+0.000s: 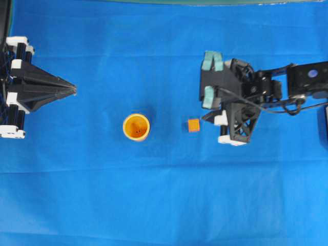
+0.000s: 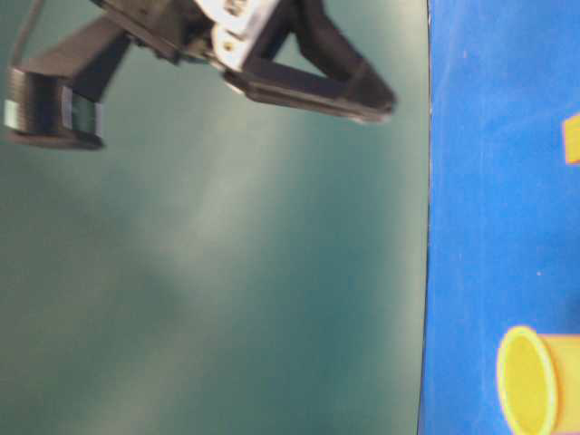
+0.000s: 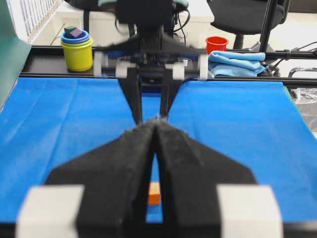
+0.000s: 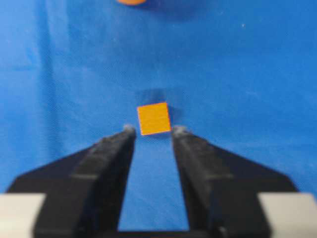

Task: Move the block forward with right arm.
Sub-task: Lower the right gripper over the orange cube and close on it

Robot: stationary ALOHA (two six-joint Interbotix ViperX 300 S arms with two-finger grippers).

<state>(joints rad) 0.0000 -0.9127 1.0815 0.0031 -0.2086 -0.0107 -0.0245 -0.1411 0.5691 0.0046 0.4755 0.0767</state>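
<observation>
In the right wrist view, the right gripper, black-fingered with white fittings, is seen with its jaws parted and nothing held. Bare blue cloth shows through the gap between the fingers.

The small orange cube-shaped block rests flat on the cloth at 12 o'clock from the fingertips, just beyond them and lined up with the gap. It is slightly narrower than that gap. Whether the tips touch it cannot be told, though in the overhead view it is seen lying free.

The step in hand is judged to be the approach for a grasp. It would be done well if the fingers were lowered evenly on either side of the cube, with the centring kept as it is. The jaws should be closed only once both side faces are covered, since so small a cube is likely to be nudged or spun if one tip arrives first. Its slight skew to the jaws could be matched by a small wrist turn.

Farther along the same 12 o'clock line stands the round yellow-orange plastic cup, upright and open-mouthed, well apart from the block. In the overhead view it lies at 9 o'clock from the cube. As forward travel is judged to run toward it, the block should be set down short of the cup.

Farthest off, at 9 o'clock in the overhead view, the black pointed left gripper is held closed and empty, clear of the work.
</observation>
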